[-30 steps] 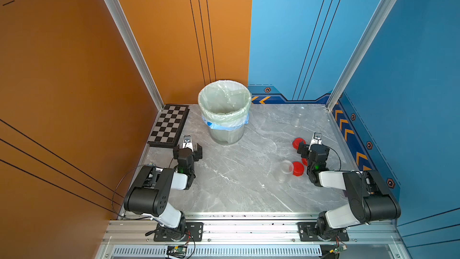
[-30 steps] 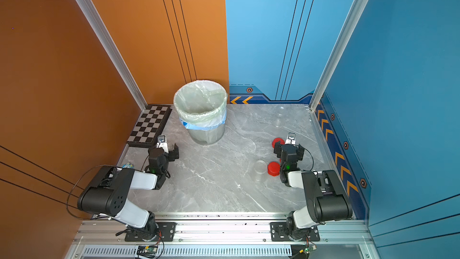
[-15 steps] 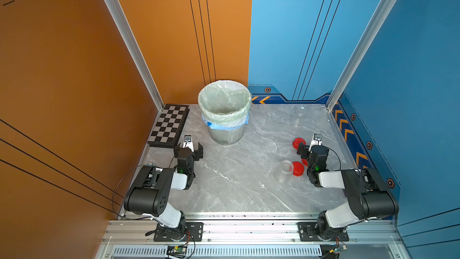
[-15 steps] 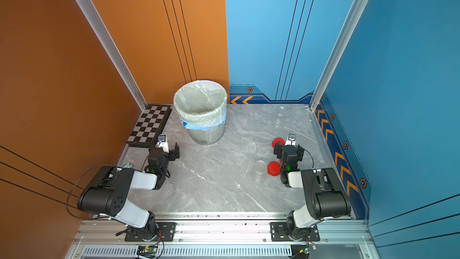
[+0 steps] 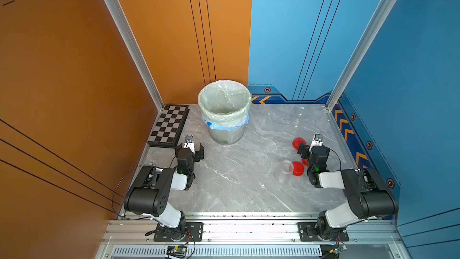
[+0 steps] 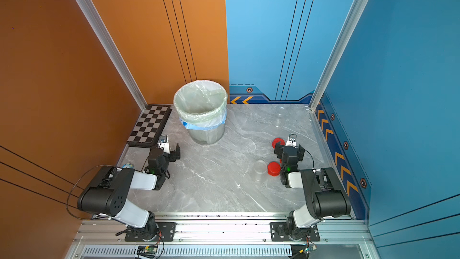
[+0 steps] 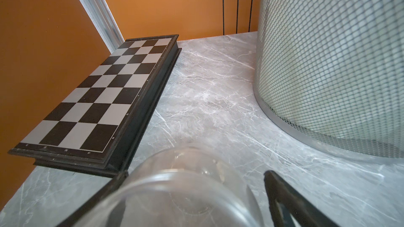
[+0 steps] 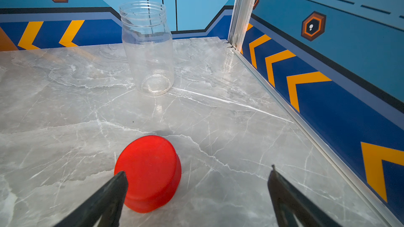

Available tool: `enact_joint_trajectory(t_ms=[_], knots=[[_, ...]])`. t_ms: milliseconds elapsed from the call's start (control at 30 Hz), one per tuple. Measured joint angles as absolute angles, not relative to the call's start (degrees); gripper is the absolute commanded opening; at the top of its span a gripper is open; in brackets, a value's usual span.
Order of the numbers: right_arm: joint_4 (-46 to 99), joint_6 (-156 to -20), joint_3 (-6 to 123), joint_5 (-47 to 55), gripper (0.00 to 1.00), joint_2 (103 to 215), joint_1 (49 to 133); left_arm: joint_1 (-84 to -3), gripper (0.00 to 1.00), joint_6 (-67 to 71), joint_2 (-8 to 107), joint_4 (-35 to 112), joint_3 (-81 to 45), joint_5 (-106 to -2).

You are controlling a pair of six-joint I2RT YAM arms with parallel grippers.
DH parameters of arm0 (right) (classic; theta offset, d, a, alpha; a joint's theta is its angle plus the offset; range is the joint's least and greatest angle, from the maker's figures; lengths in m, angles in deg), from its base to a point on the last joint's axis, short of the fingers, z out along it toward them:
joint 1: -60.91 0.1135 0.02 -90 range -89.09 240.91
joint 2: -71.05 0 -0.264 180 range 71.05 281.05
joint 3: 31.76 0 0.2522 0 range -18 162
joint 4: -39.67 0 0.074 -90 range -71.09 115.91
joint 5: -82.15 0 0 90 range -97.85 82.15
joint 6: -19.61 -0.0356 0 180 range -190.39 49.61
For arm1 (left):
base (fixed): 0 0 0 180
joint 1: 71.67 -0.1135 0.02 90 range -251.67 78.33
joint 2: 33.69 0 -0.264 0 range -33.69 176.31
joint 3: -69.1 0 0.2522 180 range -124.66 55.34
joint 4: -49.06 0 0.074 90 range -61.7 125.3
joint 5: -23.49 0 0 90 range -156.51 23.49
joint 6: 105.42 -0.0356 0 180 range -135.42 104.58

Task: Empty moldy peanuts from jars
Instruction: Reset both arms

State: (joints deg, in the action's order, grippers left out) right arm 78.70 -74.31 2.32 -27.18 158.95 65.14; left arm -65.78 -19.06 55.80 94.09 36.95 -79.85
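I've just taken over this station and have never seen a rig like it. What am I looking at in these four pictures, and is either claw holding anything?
Two robot arms are bolted to the near edge of a marble table, and each ends in a two-fingered gripper. Two pictures look down from overhead and show nearly the same view. The other two come from a camera on each wrist.

On the table stand a bag-lined bin, a chessboard, a far jar and a near jar. Both jars are clear and look empty. There are also three red lids, one partly hidden under the right arm.

The left gripper has a third jar between its wide-spread fingers. They do not press it. The right gripper is open and empty. No peanuts show.
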Motion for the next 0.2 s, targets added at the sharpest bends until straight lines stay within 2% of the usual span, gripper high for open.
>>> enact_joint_trajectory(t_ms=[200], knots=[[78.68, -74.31, 2.32, -27.16, 1.0, 158.95, 65.14, -65.78, 0.98, -19.06, 55.8, 94.19, 36.95, -79.46]])
